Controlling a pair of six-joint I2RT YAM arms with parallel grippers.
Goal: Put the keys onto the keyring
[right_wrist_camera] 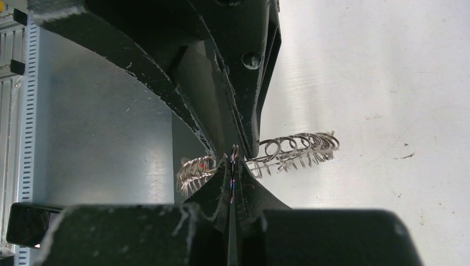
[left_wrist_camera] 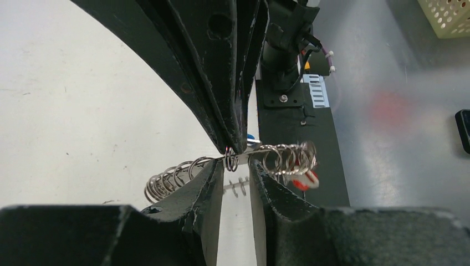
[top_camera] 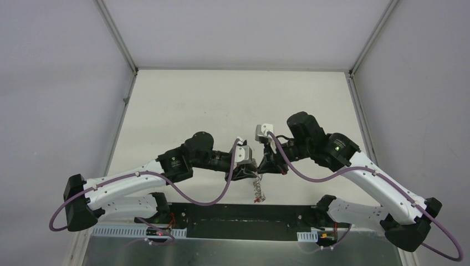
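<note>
Both grippers meet above the table's near middle. My right gripper (right_wrist_camera: 233, 167) is shut on a small silver keyring (right_wrist_camera: 234, 154), seen edge-on between its pads. In the left wrist view the same keyring (left_wrist_camera: 231, 161) hangs from the right gripper's tips (left_wrist_camera: 235, 145). My left gripper (left_wrist_camera: 236, 167) stands with a narrow gap, one finger on each side of the ring. A string of silver rings (left_wrist_camera: 172, 178) runs across both fingertips and carries a red tag (left_wrist_camera: 306, 180). A sliver of blue (left_wrist_camera: 251, 136) shows behind the right fingertips. The keys themselves are hidden.
From above, the string of rings (top_camera: 258, 191) dangles below the joined grippers (top_camera: 256, 168) towards the black base plate (top_camera: 238, 221). A perforated basket corner (left_wrist_camera: 449, 16) sits off the table. The white table (top_camera: 233, 105) stretches away behind the arms.
</note>
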